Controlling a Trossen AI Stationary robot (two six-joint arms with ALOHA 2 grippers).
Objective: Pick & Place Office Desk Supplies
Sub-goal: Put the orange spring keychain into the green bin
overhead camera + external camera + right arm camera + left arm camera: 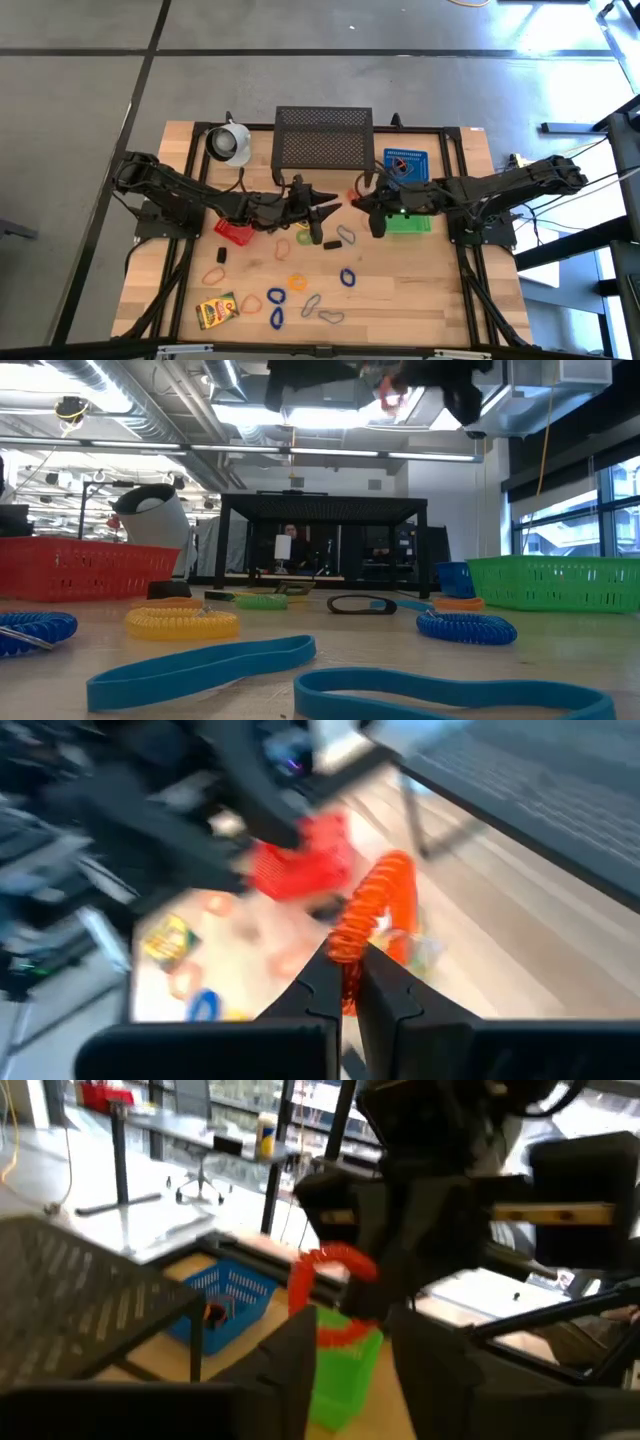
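Right gripper: the right gripper (345,975) is above the table's middle, just left of the green basket (408,222); its fingers are pinched on an orange coil loop (368,915), which hangs from the tips, clear of the table.
Left gripper: the left gripper (330,208) is raised at mid-table, facing the right one, tips near it; its 2 fingers stand apart with nothing between them.
Other supplies: blue, orange and grey loops (347,277) lie scattered on the front half of the table; a yellow-green box (216,310) sits near the front left corner.
Hard to make out: the right wrist view is motion-blurred; the low view crops both arms at the top.
Surface: a wooden table (420,290) carrying a red basket (233,232), a blue basket (405,163), a black mesh shelf (323,138) and a white mug (229,143).
Room: grey floor, ceiling lights, windows.
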